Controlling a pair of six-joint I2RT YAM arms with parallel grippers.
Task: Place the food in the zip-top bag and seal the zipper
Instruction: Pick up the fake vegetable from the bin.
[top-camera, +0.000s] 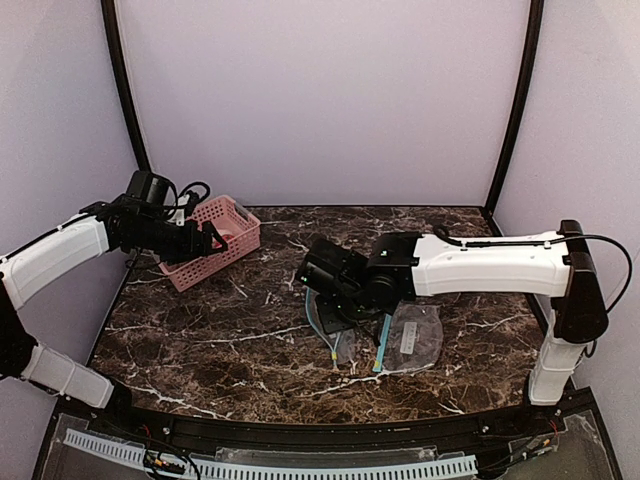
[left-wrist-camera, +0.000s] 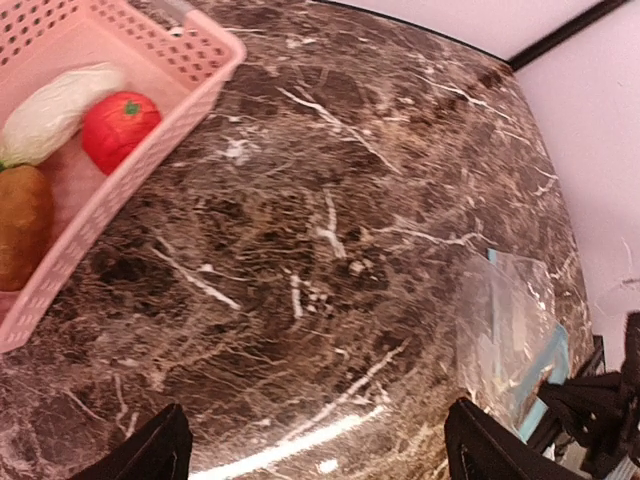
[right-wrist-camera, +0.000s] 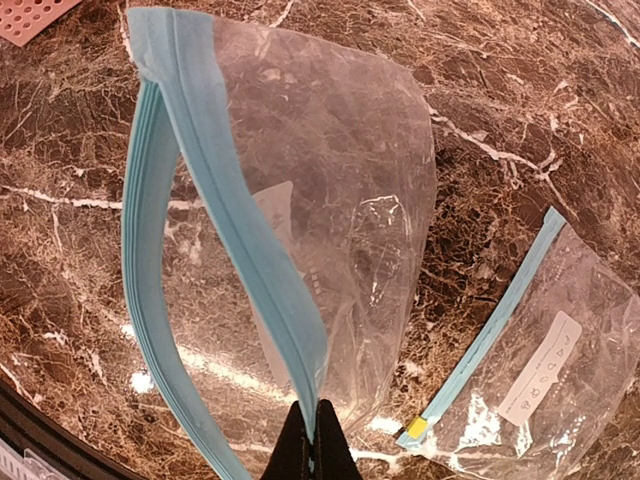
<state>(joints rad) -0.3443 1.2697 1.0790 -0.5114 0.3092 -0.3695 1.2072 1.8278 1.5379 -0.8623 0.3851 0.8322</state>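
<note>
The food lies in the pink basket (left-wrist-camera: 160, 125): a whitish oblong piece (left-wrist-camera: 55, 105), a red ball (left-wrist-camera: 118, 127) and a brown bun (left-wrist-camera: 22, 225). My left gripper (top-camera: 207, 243) hovers over the basket's near right side, open, with nothing between its fingers (left-wrist-camera: 150, 455). In the left wrist view it (left-wrist-camera: 320, 455) looks down on bare marble beside the basket. My right gripper (right-wrist-camera: 312, 442) is shut on the blue zipper strip of the clear zip-top bag (right-wrist-camera: 340, 190). That edge is lifted, so the bag's mouth gapes. From above, the bag (top-camera: 322, 325) sits mid-table under the right gripper (top-camera: 322, 288).
A second clear bag (right-wrist-camera: 545, 365) with a blue strip and a yellow tab lies flat to the right of the held one (top-camera: 415, 335). The pink basket (top-camera: 215, 240) stands at the back left of the dark marble table (top-camera: 220, 350). Lilac walls close in three sides.
</note>
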